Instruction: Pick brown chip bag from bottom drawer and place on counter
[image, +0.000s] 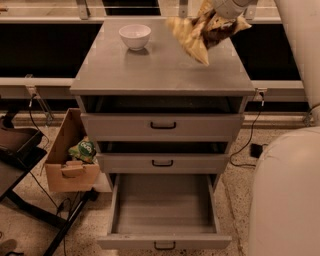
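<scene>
The brown chip bag (197, 34), crinkly brown and pale yellow, hangs in the air over the back right part of the counter (160, 70). My gripper (222, 11) is at the top edge of the view, opening at the bag's upper end, and its fingers are mostly hidden by the bag. The bag's lower tip hangs just above the counter top. The bottom drawer (162, 207) is pulled open and has nothing in it.
A white bowl (135, 36) stands on the counter's back left. The two upper drawers (162, 125) are slightly ajar. A cardboard box (67, 165) holding a green snack bag (82, 150) sits on the floor to the left. My robot body (287, 195) fills the right side.
</scene>
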